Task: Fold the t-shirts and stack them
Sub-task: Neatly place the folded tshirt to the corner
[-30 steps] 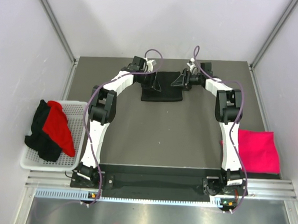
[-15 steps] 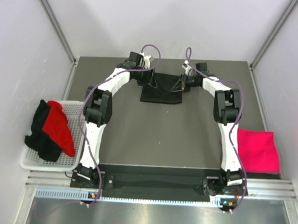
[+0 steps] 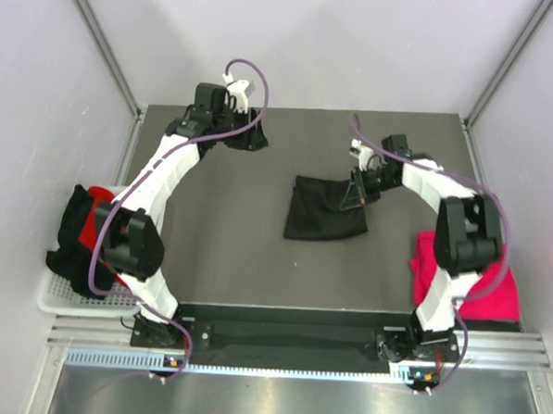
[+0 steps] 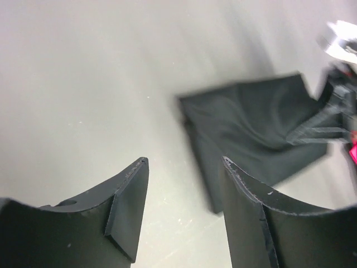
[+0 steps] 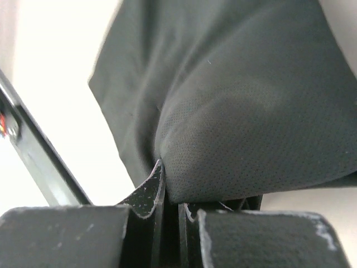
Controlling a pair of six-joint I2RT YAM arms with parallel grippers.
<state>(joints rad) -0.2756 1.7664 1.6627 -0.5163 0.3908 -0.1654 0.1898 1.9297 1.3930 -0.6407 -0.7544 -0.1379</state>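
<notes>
Right jaws clamped on rumpled, fine-knit black t-shirt [image 3: 325,210], left jaws wide apart, empty

Black tee [image 3: 325,210] dragged off its far-centre spot, now much nearer pink tee [image 3: 506,293]. R fingers [image 5: 146,195] have clamped its edge, seemingly the pink-side one. L fingers [image 4: 125,206] let go, swung well away from pink tee, spread wide.

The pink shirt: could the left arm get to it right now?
Probably not. The left gripper hangs open at the far left, while the pink shirt lies near right, partly under the right arm.
</notes>
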